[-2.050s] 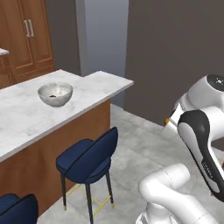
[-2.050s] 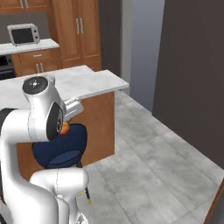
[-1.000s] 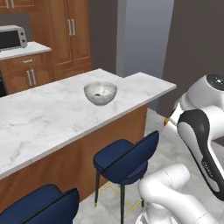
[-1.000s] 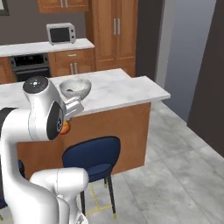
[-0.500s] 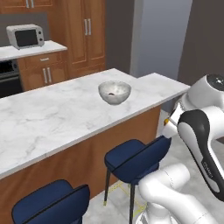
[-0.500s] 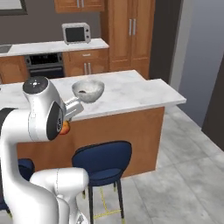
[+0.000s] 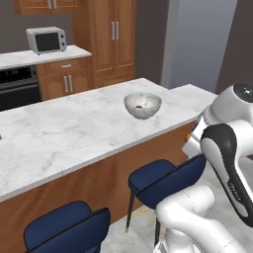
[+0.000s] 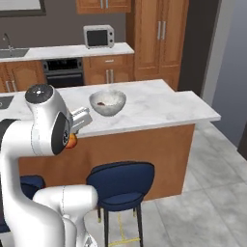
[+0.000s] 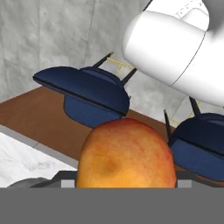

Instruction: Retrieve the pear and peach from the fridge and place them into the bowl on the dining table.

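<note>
An orange-red peach sits right in front of the hand camera and hides the fingertips. My gripper is tucked close beside the arm's upper body, shut on the peach, whose orange edge peeks out there. The glassy bowl stands on the marble dining table, ahead of and above the gripper. Something small and brownish lies in the bowl; I cannot tell whether it is the pear. The light-grey fridge stands beyond the table's far end.
Dark blue stools stand along the table's near side, below the gripper. Wooden cabinets, a microwave and an oven line the back wall. Grey tiled floor lies open to the right.
The base has moved, so the whole scene has shifted: table and bowl are now nearer and more central, and the back counter has come into view. The peach stays in the gripper.
</note>
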Tool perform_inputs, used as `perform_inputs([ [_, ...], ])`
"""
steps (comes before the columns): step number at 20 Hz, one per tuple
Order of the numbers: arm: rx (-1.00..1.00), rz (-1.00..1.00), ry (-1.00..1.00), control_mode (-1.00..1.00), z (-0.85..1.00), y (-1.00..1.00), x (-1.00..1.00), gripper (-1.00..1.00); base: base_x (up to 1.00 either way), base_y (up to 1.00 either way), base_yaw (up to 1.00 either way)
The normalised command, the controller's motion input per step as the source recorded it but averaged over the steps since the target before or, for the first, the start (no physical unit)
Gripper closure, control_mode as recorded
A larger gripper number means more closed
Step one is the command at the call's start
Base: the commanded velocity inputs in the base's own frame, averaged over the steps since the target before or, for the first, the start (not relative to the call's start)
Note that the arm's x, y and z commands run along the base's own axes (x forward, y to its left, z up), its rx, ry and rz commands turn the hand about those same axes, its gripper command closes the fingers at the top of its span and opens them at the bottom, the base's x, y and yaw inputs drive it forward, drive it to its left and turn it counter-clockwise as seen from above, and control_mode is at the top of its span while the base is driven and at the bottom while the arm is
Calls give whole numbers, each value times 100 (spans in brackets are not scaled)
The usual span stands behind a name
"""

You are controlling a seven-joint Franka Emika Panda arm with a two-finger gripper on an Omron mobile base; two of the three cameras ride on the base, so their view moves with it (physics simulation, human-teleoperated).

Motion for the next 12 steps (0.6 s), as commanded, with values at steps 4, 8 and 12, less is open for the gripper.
perform_inputs([
  [4,0,0,0,100,0,0,0,100,36,27,14],
  [8,-2,4,1,-100,0,9,53,100,0,0,0],
  [12,-1,0,6,-100,4,0,64,100,0,0,0],
])
